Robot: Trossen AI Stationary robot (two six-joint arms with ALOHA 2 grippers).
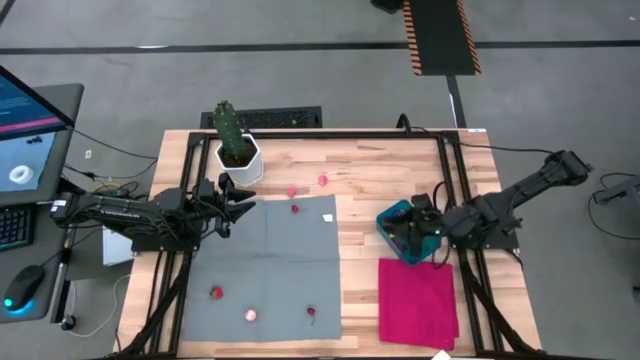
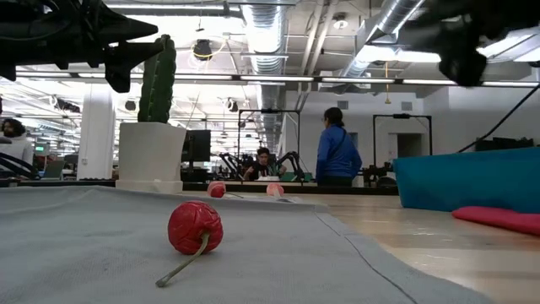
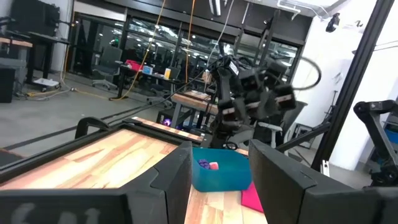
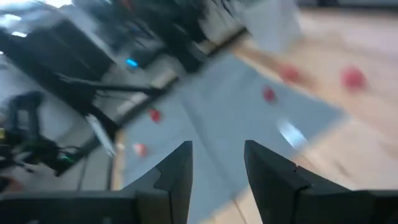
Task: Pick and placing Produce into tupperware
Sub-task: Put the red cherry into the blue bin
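Teal plastic marks the tupperware (image 1: 397,228), which sits on the wooden surface (image 1: 370,175) just beyond the magenta cloth (image 1: 418,298); my right gripper (image 1: 420,232) moves above it. In the right wrist view its fingers (image 4: 177,171) stand apart with nothing between them, so I judge the step in hand to be the swing toward the mat after the release of a piece into the tub. The left wrist view shows a purple piece (image 3: 203,163) and a pink piece (image 3: 214,165) already lying inside. My left gripper (image 1: 238,203) waits above the far edge of the grey mat (image 1: 265,265), near the white pot of the cactus (image 1: 229,130), its fingers (image 3: 171,180) moderately apart and empty. Produce still out: a red piece (image 1: 296,208) at the mat's far edge, two pinkish pieces (image 1: 323,180) on bare wood beyond it, and three along the mat's near edge, namely a red one (image 1: 217,293), a pale pink one (image 1: 250,315), and a stemmed red one (image 1: 312,311) that fills the foreground of the low view. The task is, by my estimate, well short of half done. The next move calls for carrying the right arm on from the tub, then choosing a remaining piece and lowering parted fingers squarely around it; these small round toys may roll if nudged.
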